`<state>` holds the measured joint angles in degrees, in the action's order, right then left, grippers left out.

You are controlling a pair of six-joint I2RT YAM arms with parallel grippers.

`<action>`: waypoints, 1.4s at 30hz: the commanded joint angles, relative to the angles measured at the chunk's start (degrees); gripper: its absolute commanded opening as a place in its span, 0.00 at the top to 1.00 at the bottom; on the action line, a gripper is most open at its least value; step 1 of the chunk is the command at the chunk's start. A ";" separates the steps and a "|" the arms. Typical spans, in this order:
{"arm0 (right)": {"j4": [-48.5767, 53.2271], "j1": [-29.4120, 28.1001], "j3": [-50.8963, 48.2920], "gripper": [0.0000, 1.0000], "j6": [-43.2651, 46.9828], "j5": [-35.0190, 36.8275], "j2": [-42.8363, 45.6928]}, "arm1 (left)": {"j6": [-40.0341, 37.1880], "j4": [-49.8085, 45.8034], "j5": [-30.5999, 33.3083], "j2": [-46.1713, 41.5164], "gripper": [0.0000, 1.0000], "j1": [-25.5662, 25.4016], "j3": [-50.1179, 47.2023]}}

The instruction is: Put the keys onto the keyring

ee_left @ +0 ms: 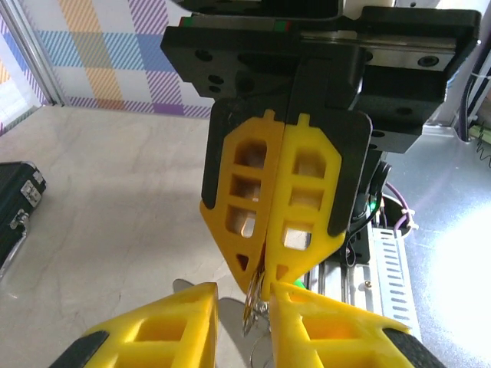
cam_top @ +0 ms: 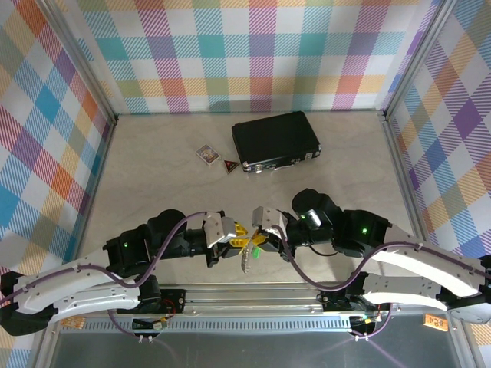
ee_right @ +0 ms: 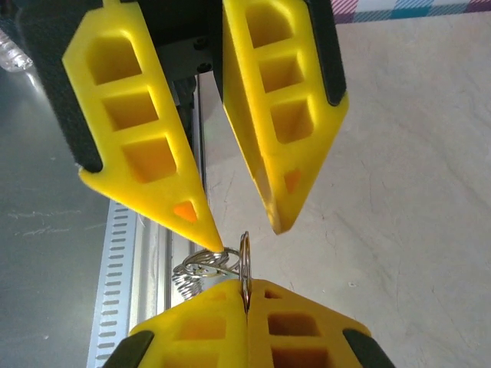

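The right fingers (ee_right: 295, 330), 2 yellow plastic wedges with black backing, are clenched flat together on the keyring (ee_right: 245, 259). It is a thin silvery metal loop that stands edge-on out of their tips. The left fingers (ee_right: 146, 138), of the same yellow plastic, face them tip to tip and stand released, with a clear gap between the 2. The loop rises into that gap, and 1 tip touches a coil of silvery wire just beside the loop. Whether that tip presses on the wire cannot be told.

From above, a tiny key (cam_top: 258, 246) with a silvery blade and a bright green head shows where the 2 pairs of fingers meet, and a silvery strip hangs under it. All this sits over the pale counter (cam_top: 153, 176), well apart from the black rectangular case (cam_top: 276, 140), on the side of the case nearest the arm bases. A little patterned card box (cam_top: 207, 155) lies near the case's left end. A small red triangular tag (cam_top: 229, 164) lies between that box and the case, just beside the case's near left corner.
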<state>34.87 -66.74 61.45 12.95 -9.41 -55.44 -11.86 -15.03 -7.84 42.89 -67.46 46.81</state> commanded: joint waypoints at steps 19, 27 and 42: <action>-3.31 -0.64 -0.01 1.00 0.24 -5.53 2.82 | -0.15 3.32 -0.92 -0.10 1.00 -0.04 0.11; -7.96 -0.58 -3.51 0.86 -1.38 -4.65 5.49 | 4.48 10.83 -5.32 -2.72 1.00 -0.04 -1.43; -13.80 -0.58 -5.97 0.77 -3.11 -7.64 7.51 | 5.86 16.31 -7.54 -2.21 1.00 -0.03 -3.83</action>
<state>24.23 -66.83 55.92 10.79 -14.96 -49.04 -6.83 -3.16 -14.11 40.86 -67.48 43.40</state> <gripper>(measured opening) 0.217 0.049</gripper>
